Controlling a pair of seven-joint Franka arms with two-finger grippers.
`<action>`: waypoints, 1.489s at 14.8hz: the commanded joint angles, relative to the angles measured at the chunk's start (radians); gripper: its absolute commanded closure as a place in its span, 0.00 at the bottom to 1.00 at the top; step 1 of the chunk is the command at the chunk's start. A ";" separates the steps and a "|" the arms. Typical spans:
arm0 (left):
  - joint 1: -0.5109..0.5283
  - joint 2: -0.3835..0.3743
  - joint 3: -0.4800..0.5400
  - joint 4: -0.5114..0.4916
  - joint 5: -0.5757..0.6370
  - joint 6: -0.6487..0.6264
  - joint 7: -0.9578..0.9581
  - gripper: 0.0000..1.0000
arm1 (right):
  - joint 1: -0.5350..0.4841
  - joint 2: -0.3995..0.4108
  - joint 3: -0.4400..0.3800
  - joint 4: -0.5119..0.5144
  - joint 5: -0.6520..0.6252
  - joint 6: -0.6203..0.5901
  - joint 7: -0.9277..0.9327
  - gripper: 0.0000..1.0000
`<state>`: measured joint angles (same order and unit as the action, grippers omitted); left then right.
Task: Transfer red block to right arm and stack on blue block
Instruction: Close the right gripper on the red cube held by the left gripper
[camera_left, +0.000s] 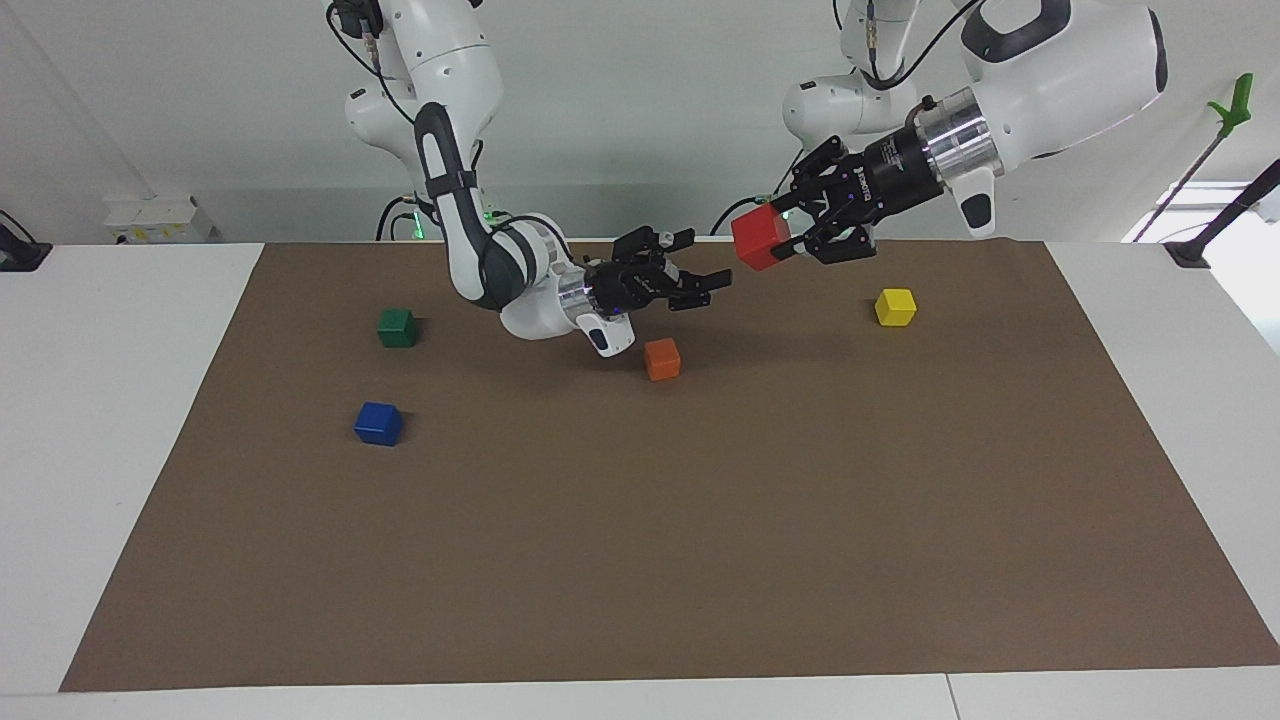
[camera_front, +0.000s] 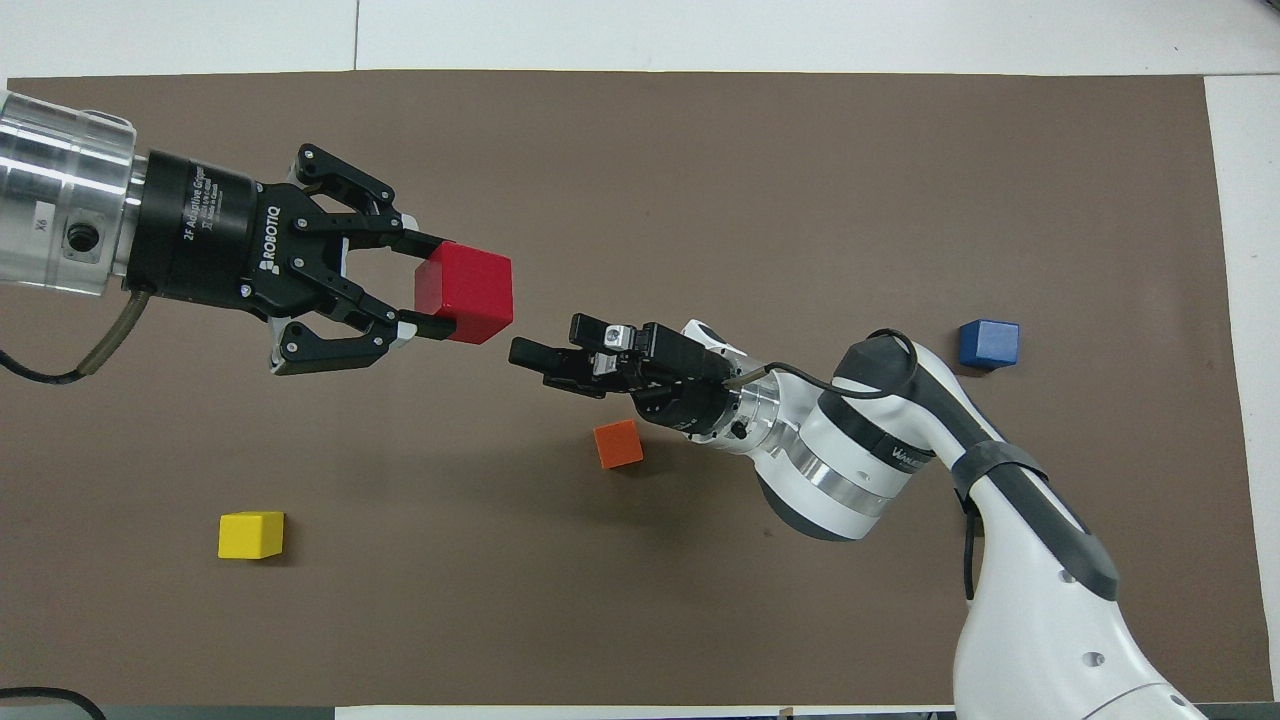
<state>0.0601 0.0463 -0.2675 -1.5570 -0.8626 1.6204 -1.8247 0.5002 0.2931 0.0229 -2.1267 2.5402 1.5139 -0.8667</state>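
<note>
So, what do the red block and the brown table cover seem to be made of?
Red block, held in the left gripper: probably painted wood or hard plastic; smooth faces with a slight sheen, crisp edges. Brown cover: likely matte paper or card; flat, no shine.

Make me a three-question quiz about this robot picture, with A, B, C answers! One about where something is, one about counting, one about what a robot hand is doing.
1. Where is the red block?
A. On the blue block
B. In the left gripper, up in the air
C. On the mat beside the green block

2. How many blocks lie on the mat?
A. Four
B. Two
C. Six

3. How are the right gripper's jaws?
A. Shut on the orange block
B. Shut on the red block
C. Open, holding nothing

Answers:
1. B, the left gripper clamps it.
2. A, green, blue, orange, yellow.
3. C, the right gripper points at the red block with spread jaws.
</note>
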 joint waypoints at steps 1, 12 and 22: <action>-0.005 -0.016 -0.012 -0.006 -0.024 0.035 -0.021 0.99 | 0.034 0.000 0.014 0.057 0.087 0.099 0.061 0.00; -0.020 -0.025 -0.015 -0.020 -0.018 0.038 -0.021 0.99 | 0.023 -0.035 0.015 0.099 0.091 0.166 0.147 0.00; -0.020 -0.036 -0.013 -0.034 -0.012 0.035 -0.011 0.99 | 0.023 -0.134 0.014 0.102 0.089 0.324 0.258 1.00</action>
<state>0.0463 0.0334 -0.2884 -1.5581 -0.8821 1.6538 -1.8329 0.5261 0.1949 0.0308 -2.0156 2.5549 1.8214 -0.6335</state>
